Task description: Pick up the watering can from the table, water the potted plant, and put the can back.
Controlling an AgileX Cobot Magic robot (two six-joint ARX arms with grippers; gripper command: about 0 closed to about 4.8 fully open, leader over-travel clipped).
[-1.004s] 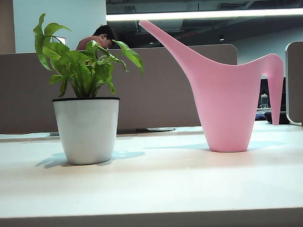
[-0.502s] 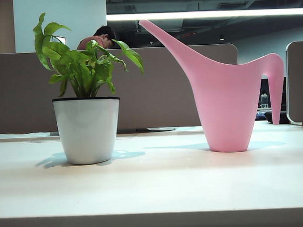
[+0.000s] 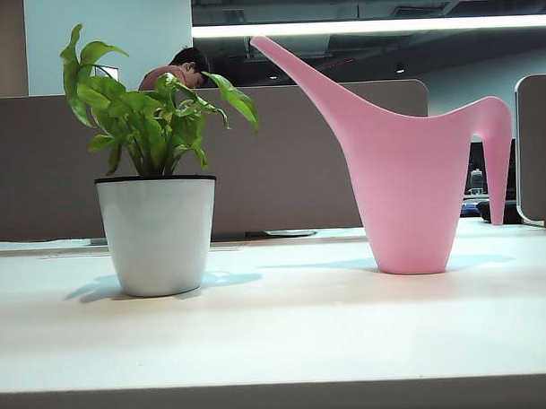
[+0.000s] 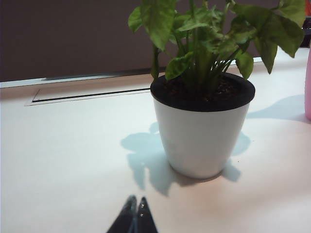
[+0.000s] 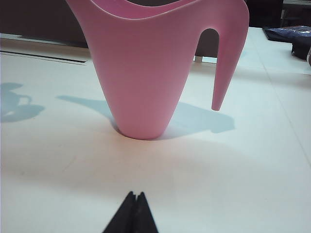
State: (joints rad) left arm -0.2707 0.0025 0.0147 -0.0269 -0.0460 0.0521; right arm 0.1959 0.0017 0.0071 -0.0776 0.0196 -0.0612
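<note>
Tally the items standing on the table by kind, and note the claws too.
Watering can: 1, pink, upright on the table.
Potted plant: 1, green leaves in a white pot.
Claws: 2, left claw facing the plant, right claw facing the can, both shut and empty.
Total: 2 items, 2 claws.

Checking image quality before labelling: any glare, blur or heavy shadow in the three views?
Exterior view: bright ceiling light strip blown out, background dim; tall pink plastic watering can and leafy green plant in a white pot sharp, soft shadows on the cream tabletop. Left wrist view: slightly soft; pot shadow falls towards the shut left gripper. Right wrist view: can sharp, shadow behind it; right gripper shut, dark.
</note>
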